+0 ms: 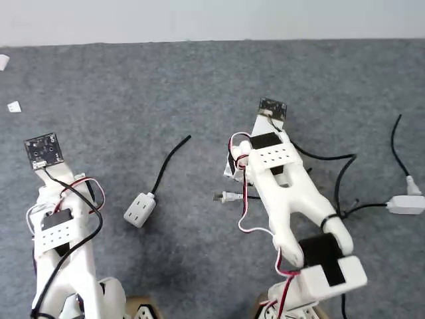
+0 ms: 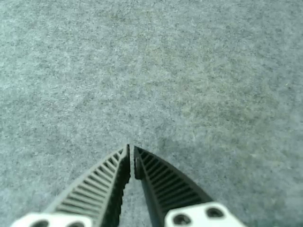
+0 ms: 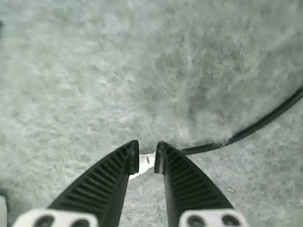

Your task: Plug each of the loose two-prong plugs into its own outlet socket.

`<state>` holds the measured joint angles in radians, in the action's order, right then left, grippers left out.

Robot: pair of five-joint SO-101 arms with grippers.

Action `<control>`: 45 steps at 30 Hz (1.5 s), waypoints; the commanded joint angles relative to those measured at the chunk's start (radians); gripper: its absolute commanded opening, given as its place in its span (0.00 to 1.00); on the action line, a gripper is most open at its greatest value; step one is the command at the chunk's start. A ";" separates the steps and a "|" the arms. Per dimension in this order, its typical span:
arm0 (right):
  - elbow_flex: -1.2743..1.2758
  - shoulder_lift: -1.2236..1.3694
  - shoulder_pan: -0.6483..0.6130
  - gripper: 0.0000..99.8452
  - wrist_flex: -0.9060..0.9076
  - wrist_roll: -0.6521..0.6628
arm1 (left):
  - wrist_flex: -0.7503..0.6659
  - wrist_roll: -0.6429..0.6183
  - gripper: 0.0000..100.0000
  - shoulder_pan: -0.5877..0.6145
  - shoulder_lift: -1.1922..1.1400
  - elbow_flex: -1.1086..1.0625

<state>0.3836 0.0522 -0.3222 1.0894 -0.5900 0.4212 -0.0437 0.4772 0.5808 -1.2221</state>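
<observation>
My right gripper [image 3: 147, 153] is slightly open above a small white plug [image 3: 144, 163] on the carpet. The plug's black cord [image 3: 255, 125] runs away over the carpet. My left gripper [image 2: 131, 150] is shut with nothing in it, hanging over bare carpet. In the high view a white outlet socket [image 1: 139, 209] on a short black cord lies between the arms. A loose two-prong plug [image 1: 222, 197] lies beside the right arm [image 1: 285, 193]. A second white outlet [image 1: 405, 205] lies at the far right. The left arm [image 1: 60, 226] stands at the lower left.
Black cords [image 1: 342, 179] loop over the grey carpet right of the right arm and run to the far-right outlet. Two scraps of white paper [image 1: 13, 106] lie at the far left. Open carpet stretches across the back of the table.
</observation>
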 commanded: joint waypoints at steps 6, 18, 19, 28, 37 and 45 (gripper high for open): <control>-0.060 0.016 -0.005 0.09 -0.007 -0.075 | -0.029 0.005 0.02 -0.006 0.018 0.002; -0.235 0.278 -0.007 0.13 0.048 -0.075 | -0.029 0.005 0.02 -0.006 0.018 0.002; -0.261 0.297 -0.007 0.12 0.077 -0.075 | -0.029 0.005 0.02 -0.006 0.018 0.002; -0.322 0.340 -0.035 0.07 0.180 -0.008 | -0.031 0.005 0.02 -0.005 0.018 0.002; -0.338 0.305 0.002 0.01 0.249 0.109 | -0.031 0.005 0.02 -0.005 0.018 0.002; -0.381 0.259 0.042 0.01 0.344 0.118 | -0.031 0.005 0.02 -0.003 0.018 0.002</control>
<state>0.0829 0.3913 -0.3099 1.3610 -0.4872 0.4212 -0.0437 0.4772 0.5808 -1.2221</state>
